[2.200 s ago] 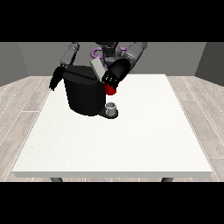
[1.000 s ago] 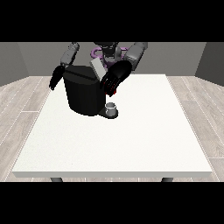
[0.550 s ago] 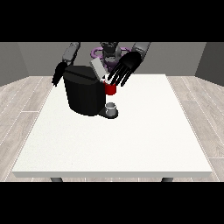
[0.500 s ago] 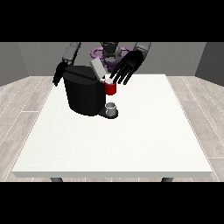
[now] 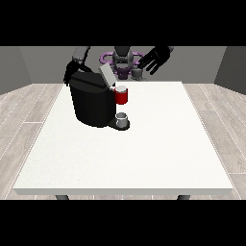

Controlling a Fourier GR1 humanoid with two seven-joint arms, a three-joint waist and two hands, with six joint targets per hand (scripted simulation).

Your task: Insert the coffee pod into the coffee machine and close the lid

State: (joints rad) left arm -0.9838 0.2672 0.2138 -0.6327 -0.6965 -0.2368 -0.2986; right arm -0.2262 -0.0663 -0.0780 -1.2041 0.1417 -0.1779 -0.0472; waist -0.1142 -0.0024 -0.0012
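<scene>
The white bench [image 5: 144, 153] is lying mostly bare toward its near and right edges. The black coffee machine [image 5: 91, 103] is standing at the back left, its lid [image 5: 106, 76] tilting up, the red pod at the machine [image 5: 122, 95] showing above a grey cup [image 5: 122, 118]. The hand at the view's right [image 5: 154, 58] is hovering with fingers spread apart, holding nothing. The hand at the view's left [image 5: 72, 74] is sitting behind the machine; I cannot tell its fingers. The pod is showing plainly.

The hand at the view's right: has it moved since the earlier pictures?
Yes. The hand at the view's right has gone up and to the right, away from the coffee machine; its fingers are spread and hold nothing.
</scene>
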